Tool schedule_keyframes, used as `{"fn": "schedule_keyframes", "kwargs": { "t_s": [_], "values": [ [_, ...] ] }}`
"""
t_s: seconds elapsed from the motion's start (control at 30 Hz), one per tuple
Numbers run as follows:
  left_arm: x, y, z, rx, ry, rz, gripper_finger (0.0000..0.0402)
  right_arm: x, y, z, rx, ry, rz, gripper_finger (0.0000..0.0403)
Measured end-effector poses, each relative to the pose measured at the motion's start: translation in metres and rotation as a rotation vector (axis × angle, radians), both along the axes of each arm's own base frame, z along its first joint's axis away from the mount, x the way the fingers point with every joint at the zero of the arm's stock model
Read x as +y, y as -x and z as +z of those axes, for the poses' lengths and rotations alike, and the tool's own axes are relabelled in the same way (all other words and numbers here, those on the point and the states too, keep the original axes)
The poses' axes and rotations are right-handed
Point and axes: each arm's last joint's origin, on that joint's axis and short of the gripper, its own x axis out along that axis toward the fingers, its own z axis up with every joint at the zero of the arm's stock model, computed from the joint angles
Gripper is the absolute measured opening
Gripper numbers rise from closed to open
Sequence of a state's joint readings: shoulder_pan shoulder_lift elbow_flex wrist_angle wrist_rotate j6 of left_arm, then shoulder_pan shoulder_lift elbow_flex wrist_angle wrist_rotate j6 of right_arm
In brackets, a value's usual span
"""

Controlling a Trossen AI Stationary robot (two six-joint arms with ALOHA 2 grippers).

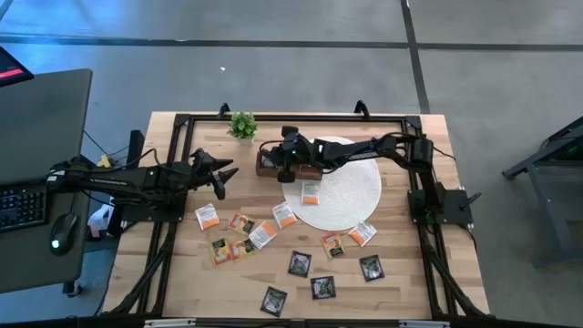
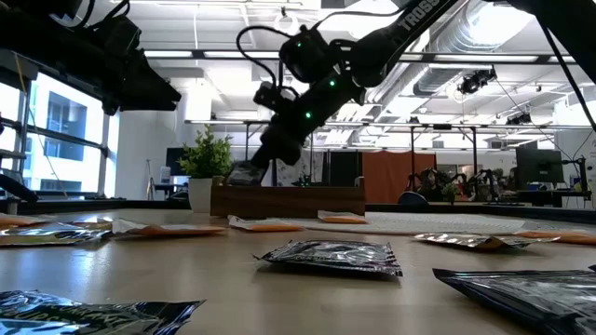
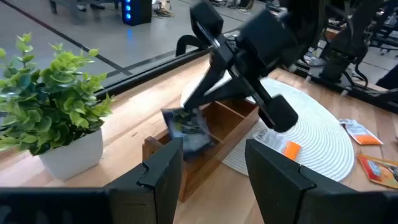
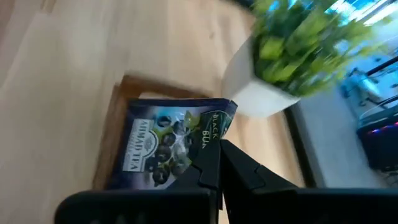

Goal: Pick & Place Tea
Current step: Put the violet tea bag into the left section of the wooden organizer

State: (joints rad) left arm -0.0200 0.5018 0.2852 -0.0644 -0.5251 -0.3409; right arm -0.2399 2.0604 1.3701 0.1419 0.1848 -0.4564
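A: Big stuff first. Wooden counter [image 1: 182, 273], round white mat [image 1: 351, 196] on it, long wooden tray [image 3: 214, 140] at the mat's far edge, potted plant [image 1: 242, 125] just beside the tray's end.

B: Arms?

A: Right arm reaches across the mat; right gripper [image 4: 214, 171] hangs over the tray's end compartment nearest the plant. Left gripper [image 1: 221, 178] waits off to the side, near the tray, holding nothing.

B: Risk from here?

A: The sachet is pinched by one edge only and hangs tilted. If it's let go too high it could land on the tray wall or fall outside. The plant pot is close too, so a sideways swing could knock it.

B: Jaws?

A: Right jaws clenched on a dark tea sachet [image 4: 168, 146], gripping its edge. Left jaws spread apart, empty.

B: Sachet in the compartment yet?

A: Looks just above it, possibly touching the rim; the wrist view is too smeared to say. Other tea sachets [image 1: 301, 263] lie scattered on the counter's near side, a few on the mat.
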Motion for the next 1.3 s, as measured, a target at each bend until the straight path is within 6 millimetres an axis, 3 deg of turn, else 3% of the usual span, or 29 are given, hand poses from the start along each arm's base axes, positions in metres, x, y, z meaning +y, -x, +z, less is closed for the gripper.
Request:
{"fn": "schedule_keyframes", "kwargs": {
  "t_s": [0.37,0.7,0.8,0.93,1.07,1.17,1.3],
  "values": [
    [0.000,0.001,-0.004,0.043,-0.002,0.015,0.0172,-0.016,0.005,-0.002,-0.020,-0.056,0.046,0.0018],
    [0.000,0.001,-0.004,0.042,-0.002,0.017,0.0172,-0.011,0.005,0.001,-0.021,-0.071,0.061,0.0125],
    [0.000,0.001,-0.004,0.041,-0.002,0.017,0.0172,0.010,0.010,0.015,0.025,-0.097,0.085,0.0152],
    [0.000,0.001,-0.004,0.038,0.007,0.006,0.0172,0.059,0.027,0.051,0.082,-0.218,0.138,0.0171],
    [0.000,0.001,-0.004,0.024,0.034,0.003,0.0172,0.112,0.047,0.072,0.163,-0.417,0.225,0.0174],
    [0.000,0.001,-0.004,0.022,0.036,0.004,0.0172,0.148,0.053,0.072,0.203,-0.492,0.230,0.0172],
    [0.000,0.001,-0.004,0.004,0.071,0.007,0.0172,0.193,0.055,0.053,0.268,-0.506,0.228,0.0173]
  ]
}}
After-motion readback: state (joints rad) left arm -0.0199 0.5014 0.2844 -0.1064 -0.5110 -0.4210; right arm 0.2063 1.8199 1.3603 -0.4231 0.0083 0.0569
